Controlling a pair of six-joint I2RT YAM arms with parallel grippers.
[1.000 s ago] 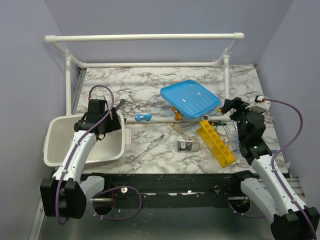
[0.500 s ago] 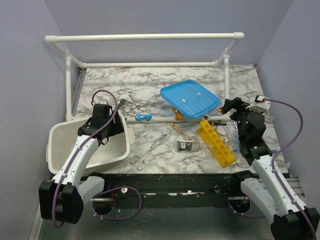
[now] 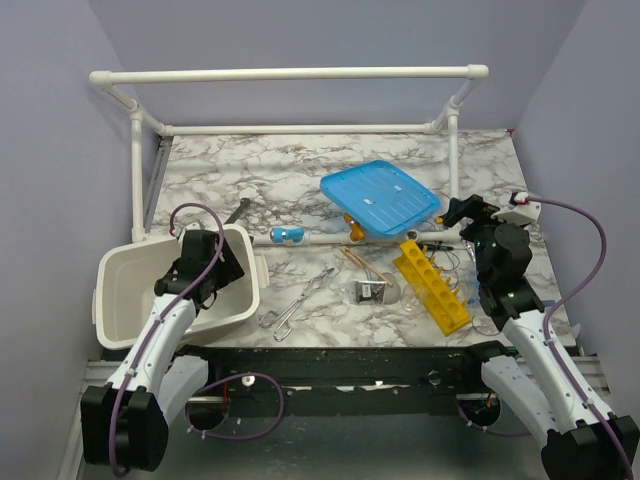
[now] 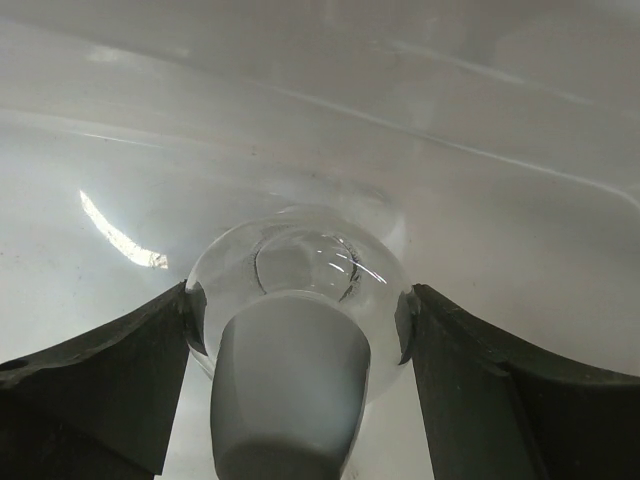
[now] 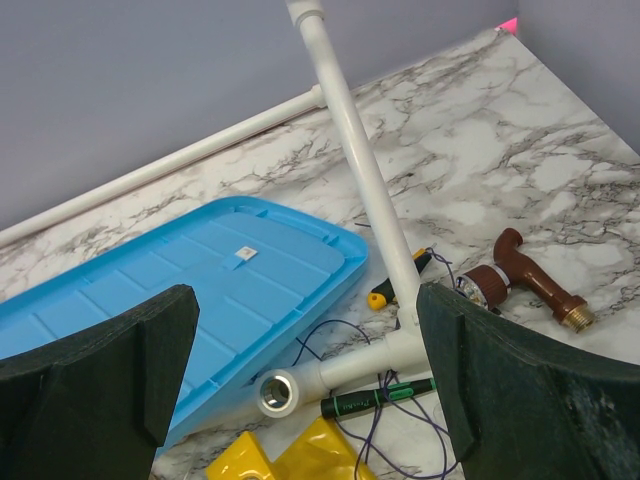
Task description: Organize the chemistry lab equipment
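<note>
My left gripper (image 3: 205, 268) is down inside the big white tub (image 3: 120, 290). In the left wrist view its fingers (image 4: 120, 390) are shut on a clear round glass flask (image 4: 300, 265) with a pale neck, just above the tub floor (image 4: 450, 110). My right gripper (image 3: 460, 212) is open and empty, held above the table in the right wrist view (image 5: 305, 335). Metal scissor tongs (image 3: 295, 300), thin wooden sticks (image 3: 362, 262), a small beaker (image 3: 372, 291) and the yellow holed rack (image 3: 432, 285) lie on the marble table.
The flat blue lid (image 3: 380, 198) leans on a white pipe frame (image 3: 300, 73) at mid table. By the pipe's open end (image 5: 275, 390) lie a green pen (image 5: 385, 398), a yellow-handled tool (image 5: 395, 285) and a brown tool (image 5: 520, 280). A small blue item (image 3: 289, 234) lies left of the lid.
My left gripper has moved down and nearer inside the tub, and the tub has turned and shifted slightly right. The right arm has not moved.
</note>
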